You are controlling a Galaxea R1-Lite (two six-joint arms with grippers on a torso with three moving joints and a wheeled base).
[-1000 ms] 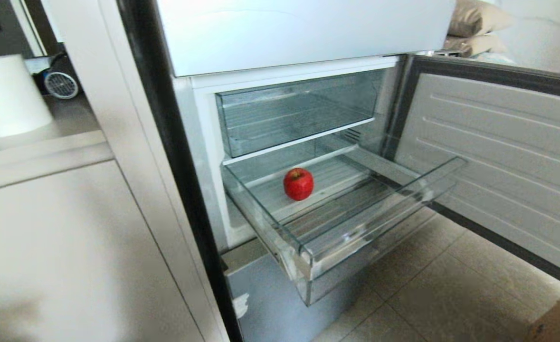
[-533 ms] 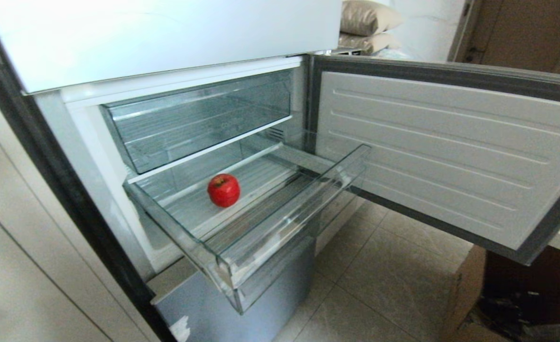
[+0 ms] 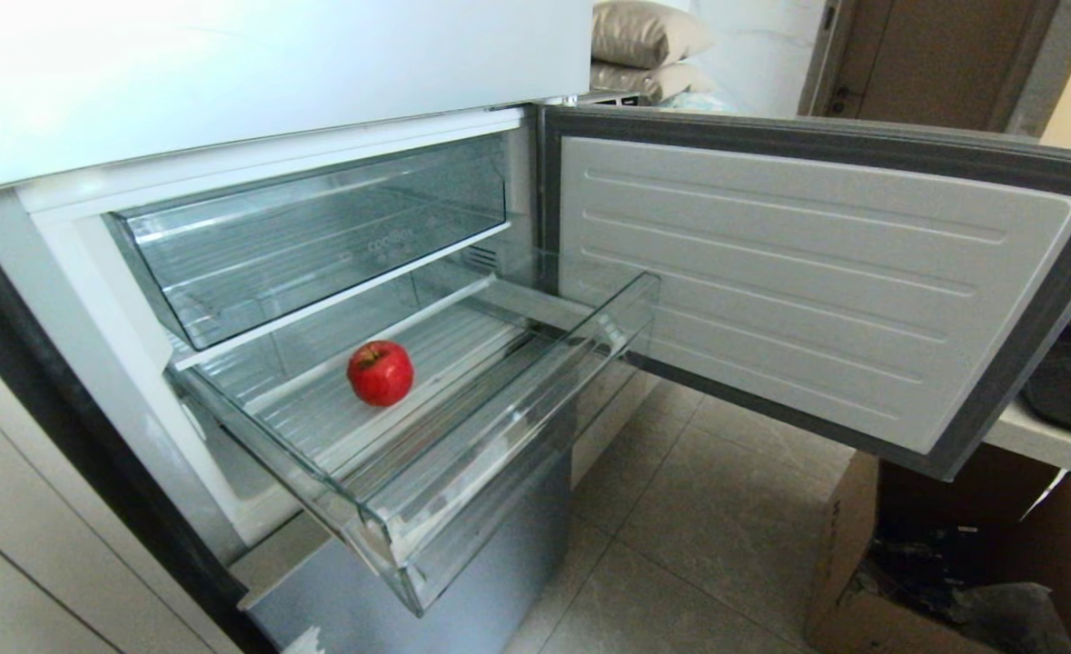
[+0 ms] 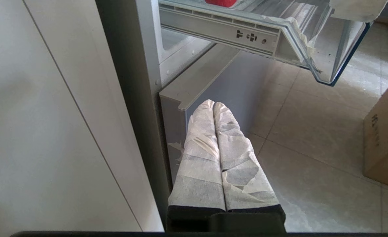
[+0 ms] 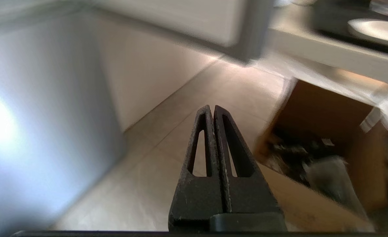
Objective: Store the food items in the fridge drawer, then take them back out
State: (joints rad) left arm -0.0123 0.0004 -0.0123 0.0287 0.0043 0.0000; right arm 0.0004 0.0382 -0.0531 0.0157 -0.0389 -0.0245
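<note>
One red apple-like food item (image 3: 380,372) lies in the pulled-out clear fridge drawer (image 3: 462,490), near its back left. The left wrist view catches the underside of that drawer (image 4: 312,49), with white tape on its front corner, and a sliver of the red item (image 4: 220,2) at the picture's edge. My left gripper (image 4: 213,104), wrapped in white tape, is shut and empty, low beside the fridge's grey base. Over the tiled floor my right gripper (image 5: 211,108) is shut and empty. Neither arm shows in the head view.
Above the drawer sits a second clear drawer (image 3: 317,236), pushed in. The freezer door (image 3: 817,282) stands open to the right. An open cardboard box (image 3: 944,554) rests on the floor at right, under a counter with a dark tray (image 3: 1066,386). A white cabinet (image 4: 49,131) flanks the fridge's left.
The whole head view has swung to the right: the fridge slid left in the picture, and the box and counter came into view. The apple has kept its place in the drawer.
</note>
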